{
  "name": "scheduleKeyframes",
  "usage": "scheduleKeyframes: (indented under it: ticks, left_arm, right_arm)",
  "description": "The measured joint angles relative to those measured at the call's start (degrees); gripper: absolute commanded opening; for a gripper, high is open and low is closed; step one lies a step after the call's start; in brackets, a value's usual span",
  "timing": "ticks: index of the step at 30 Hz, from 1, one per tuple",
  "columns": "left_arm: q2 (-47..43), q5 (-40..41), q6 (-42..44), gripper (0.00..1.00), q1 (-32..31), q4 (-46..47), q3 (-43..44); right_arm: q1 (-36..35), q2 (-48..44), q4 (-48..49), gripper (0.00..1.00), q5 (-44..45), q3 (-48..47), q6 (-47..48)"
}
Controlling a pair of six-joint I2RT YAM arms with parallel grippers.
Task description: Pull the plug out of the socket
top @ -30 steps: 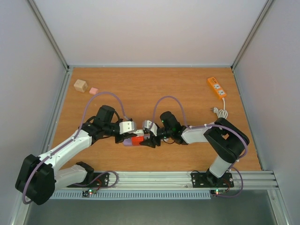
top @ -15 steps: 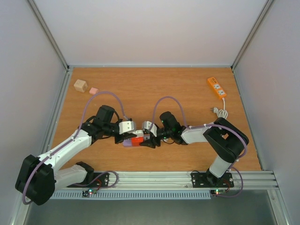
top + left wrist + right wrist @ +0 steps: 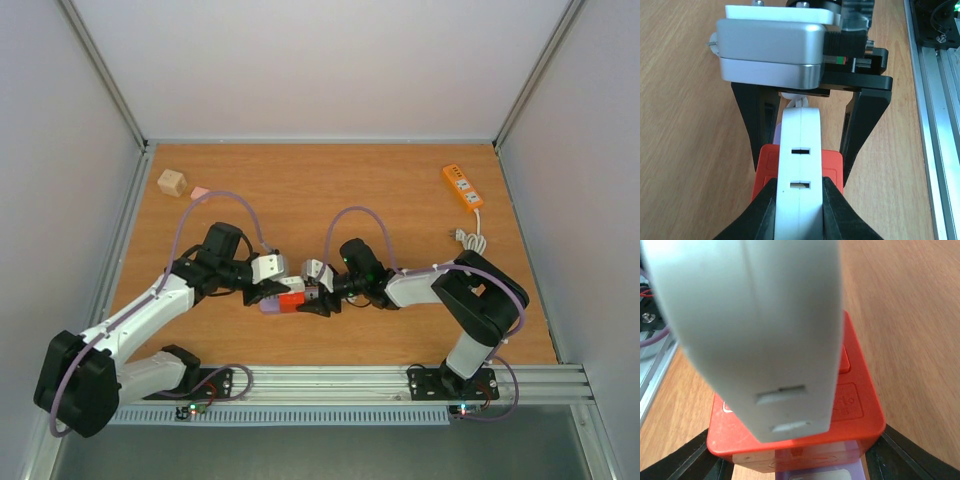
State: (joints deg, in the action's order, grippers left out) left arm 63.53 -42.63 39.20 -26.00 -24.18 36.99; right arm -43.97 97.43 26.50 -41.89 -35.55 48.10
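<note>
Left tool (image 3: 274,293) holding the white plug (image 3: 800,150) and right tool (image 3: 306,296) holding the red socket (image 3: 860,410) shifted slightly left together. Purple cable (image 3: 215,196) now meets the pink block (image 3: 200,189).

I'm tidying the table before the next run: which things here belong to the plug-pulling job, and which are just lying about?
In the job: red block, purple piece against it, left fingers, right fingers.
Lying about: wooden cube, pink block, orange power strip with cord.
</note>
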Motion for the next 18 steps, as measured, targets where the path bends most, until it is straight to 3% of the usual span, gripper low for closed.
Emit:
scheduleKeyframes:
  ticks: [12, 18]
  left_arm:
    - [0.7, -1.1, -1.3, 0.01, 1.0, -0.9, 2.4]
    - [0.7, -1.0, -1.3, 0.01, 1.4, -1.0, 2.4]
  right_arm:
    - [-0.4, 0.1, 0.0, 0.45, 0.9, -0.1, 0.7]
    - [-0.5, 0.1, -0.1, 0.54, 0.9, -0.2, 0.6]
